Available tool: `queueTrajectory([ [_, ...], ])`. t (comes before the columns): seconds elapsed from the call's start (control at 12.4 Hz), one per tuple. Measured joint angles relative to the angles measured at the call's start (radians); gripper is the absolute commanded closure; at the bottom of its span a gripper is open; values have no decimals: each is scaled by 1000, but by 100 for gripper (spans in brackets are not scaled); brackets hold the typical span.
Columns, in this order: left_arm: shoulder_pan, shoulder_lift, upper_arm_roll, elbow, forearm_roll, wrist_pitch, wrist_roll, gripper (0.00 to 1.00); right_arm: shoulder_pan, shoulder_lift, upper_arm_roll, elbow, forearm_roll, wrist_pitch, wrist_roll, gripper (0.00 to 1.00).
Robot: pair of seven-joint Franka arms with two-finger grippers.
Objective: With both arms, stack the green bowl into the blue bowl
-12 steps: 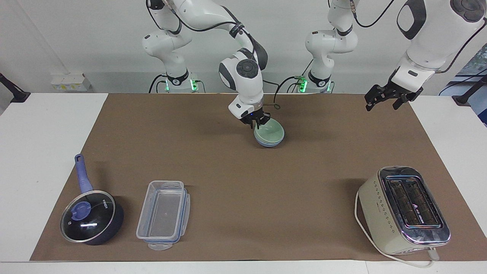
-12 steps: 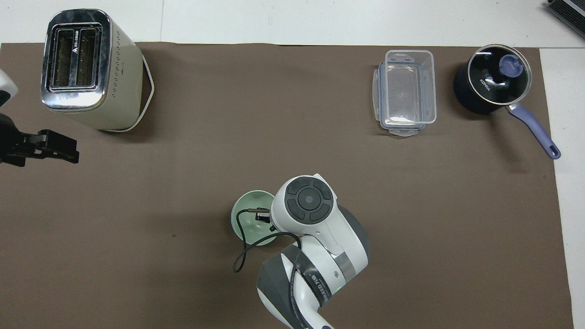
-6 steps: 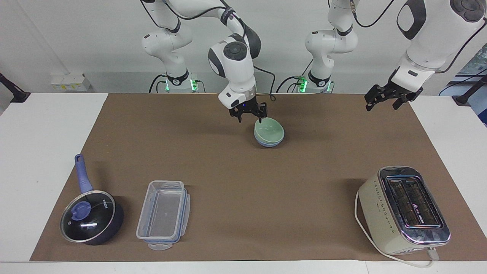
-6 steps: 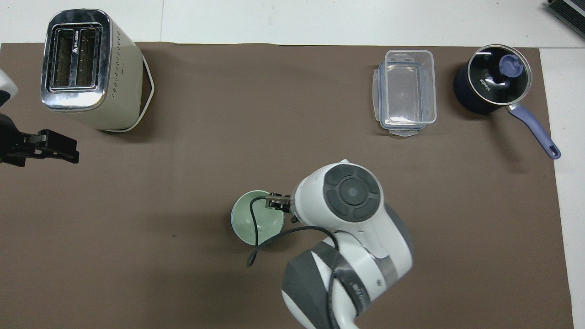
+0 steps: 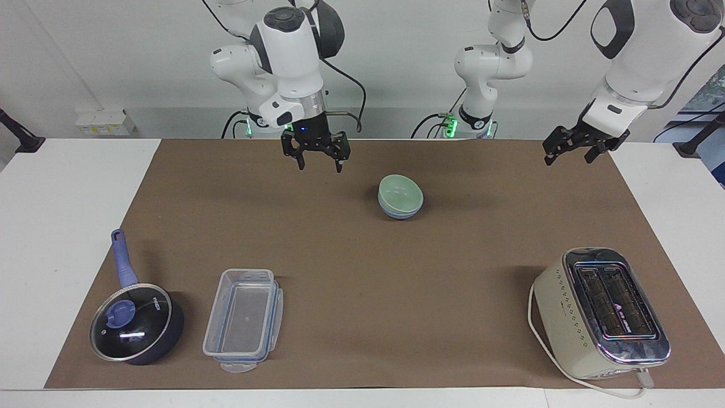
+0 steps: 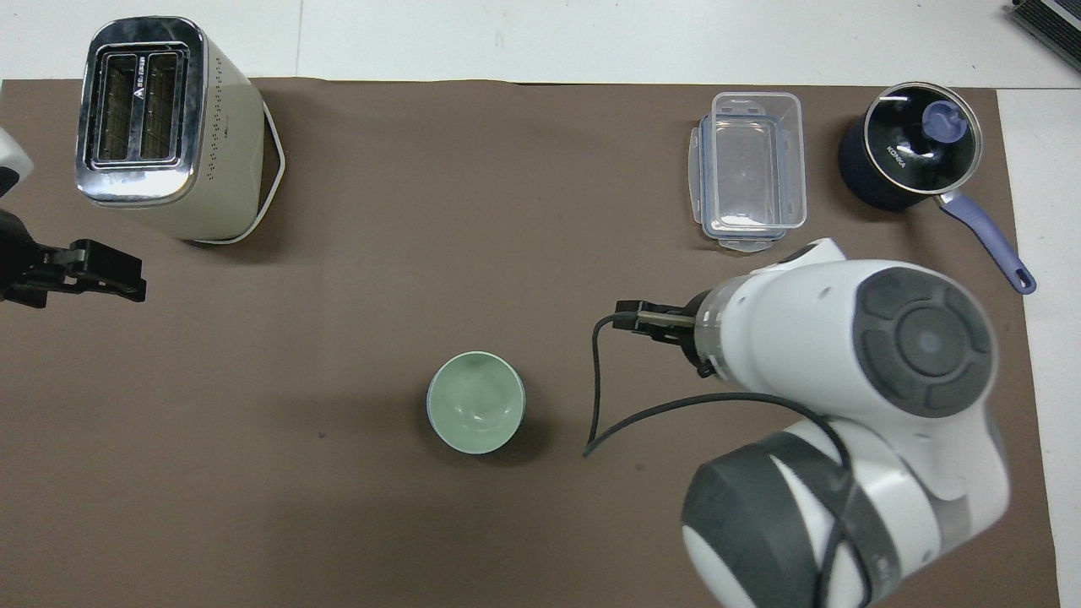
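The green bowl (image 5: 401,191) sits nested in the blue bowl (image 5: 399,213) on the brown mat, close to the robots' end. In the overhead view the green bowl (image 6: 475,402) covers almost all of the blue one. My right gripper (image 5: 319,165) is open and empty, raised over the mat beside the bowls, toward the right arm's end. In the overhead view its own arm hides only part of it. My left gripper (image 5: 568,158) is open and empty and waits raised over the mat's edge at the left arm's end; it also shows in the overhead view (image 6: 118,276).
A cream toaster (image 5: 600,311) stands far from the robots at the left arm's end. A clear plastic container (image 5: 243,320) and a lidded dark saucepan (image 5: 136,323) with a blue handle lie far from the robots at the right arm's end.
My right gripper has let go of the green bowl's rim, risen and swung away toward the right arm's end. The bowls stay nested. The left arm has not moved.
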Motion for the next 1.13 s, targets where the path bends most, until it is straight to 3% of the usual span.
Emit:
queueTrajectory([
  [0.4,0,0,0,0,0,0,0,0,-210,-5,-5,128,-54,-101,-233,0],
  [0.89,0,0,0,0,0,0,0,0,-333,67,-7,356,-66,-344,-370,0],
  [1.13,0,0,0,0,0,0,0,0,-339,101,-7,433,-66,-430,-396,0],
])
